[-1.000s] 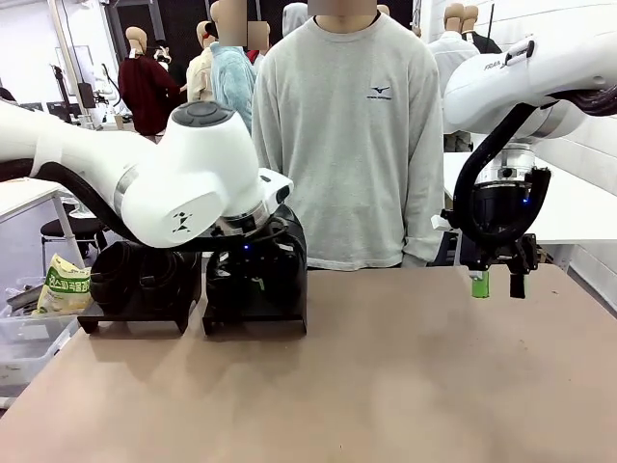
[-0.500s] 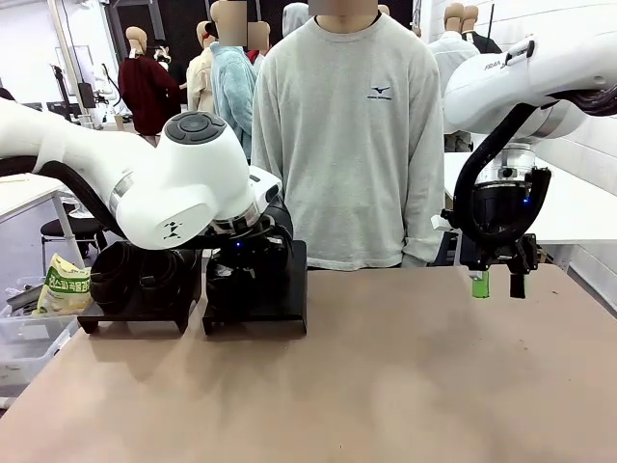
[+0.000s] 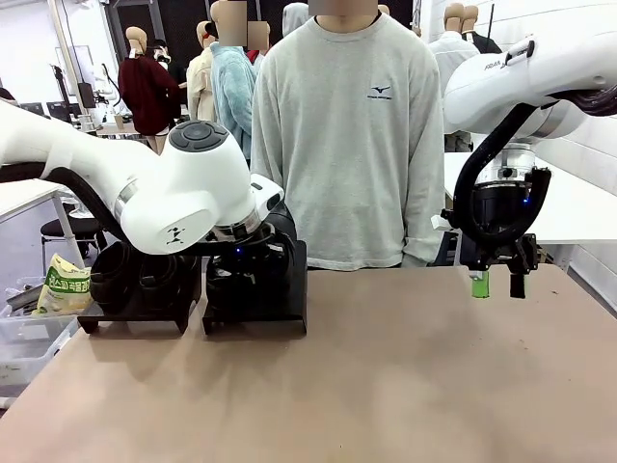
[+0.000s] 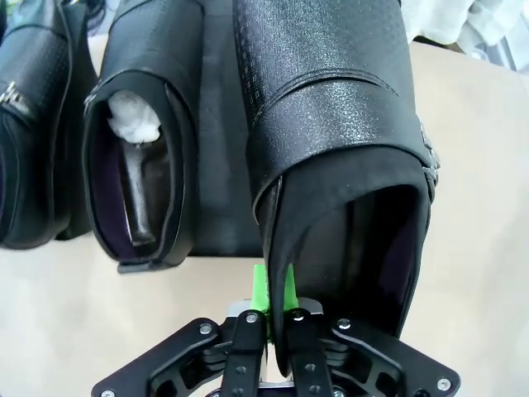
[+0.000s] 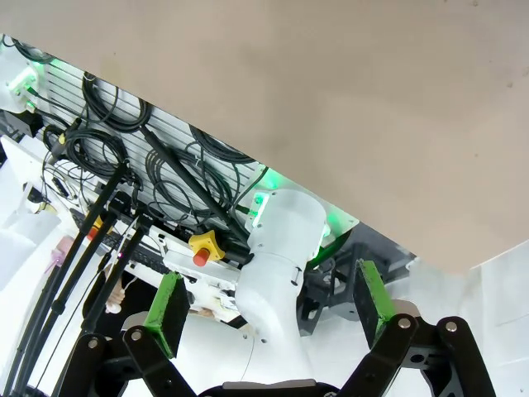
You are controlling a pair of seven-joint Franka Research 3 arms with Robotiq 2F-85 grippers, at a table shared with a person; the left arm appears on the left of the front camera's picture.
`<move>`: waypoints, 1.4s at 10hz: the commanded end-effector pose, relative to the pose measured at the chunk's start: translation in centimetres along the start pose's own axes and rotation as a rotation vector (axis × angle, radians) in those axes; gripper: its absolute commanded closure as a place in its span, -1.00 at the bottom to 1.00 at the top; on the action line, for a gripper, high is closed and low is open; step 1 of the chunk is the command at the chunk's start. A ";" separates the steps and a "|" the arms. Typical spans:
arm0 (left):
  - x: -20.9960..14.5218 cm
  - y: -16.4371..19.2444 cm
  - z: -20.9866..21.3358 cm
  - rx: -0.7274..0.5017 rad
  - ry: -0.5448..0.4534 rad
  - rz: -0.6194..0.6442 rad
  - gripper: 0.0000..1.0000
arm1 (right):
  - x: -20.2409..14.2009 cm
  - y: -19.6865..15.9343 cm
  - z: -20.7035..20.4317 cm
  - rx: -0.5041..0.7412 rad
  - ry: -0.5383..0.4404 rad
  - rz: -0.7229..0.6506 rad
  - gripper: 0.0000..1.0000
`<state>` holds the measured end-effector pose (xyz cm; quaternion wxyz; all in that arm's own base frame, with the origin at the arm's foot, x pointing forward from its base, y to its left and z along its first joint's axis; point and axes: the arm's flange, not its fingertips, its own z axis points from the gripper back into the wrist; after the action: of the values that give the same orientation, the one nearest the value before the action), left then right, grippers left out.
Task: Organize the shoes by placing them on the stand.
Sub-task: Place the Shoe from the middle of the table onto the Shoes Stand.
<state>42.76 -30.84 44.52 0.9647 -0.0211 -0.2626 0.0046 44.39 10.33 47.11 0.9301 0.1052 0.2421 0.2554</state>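
shoes [image 4: 331, 149] on stand [image 3: 255, 318], table's [image 3: 386, 386] left

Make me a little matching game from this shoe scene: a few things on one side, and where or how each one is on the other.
Things:
1. left gripper
2. right gripper
3. snack bag
4. person

States:
A. open, hanging above the table
B. standing at the far side
C. shut on a shoe's heel rim
D. beside the table, at the left

Pairs: 1-C, 2-A, 3-D, 4-B

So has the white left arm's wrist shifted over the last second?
Yes. The left arm's wrist dropped slightly and slid left, judged against the black metal shoe stand.
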 end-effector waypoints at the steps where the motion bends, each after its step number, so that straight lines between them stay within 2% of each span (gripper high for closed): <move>1: 2.1 -0.3 -1.6 0.003 -0.036 -0.106 1.00 | 0.0 0.0 0.1 -0.002 0.000 0.000 -1.00; 3: 2.9 -0.2 -2.6 0.031 -0.045 -0.102 1.00 | 0.0 0.0 0.1 -0.002 0.000 0.000 -1.00; 7: 4.0 0.4 -3.7 0.086 0.016 -0.072 1.00 | 0.0 0.0 0.1 -0.002 0.000 0.000 -1.00; 11: 4.0 0.5 -4.5 0.101 0.060 -0.073 1.00 | 0.0 0.0 0.1 -0.002 0.000 0.000 -1.00; 14: 3.8 0.2 -5.5 0.066 0.074 -0.029 1.00 | 0.0 0.0 0.1 -0.002 0.000 0.000 -1.00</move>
<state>48.16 -30.15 41.31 0.9741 0.0303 -0.2235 -0.0163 44.39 10.33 47.11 0.9301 0.1052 0.2421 0.2554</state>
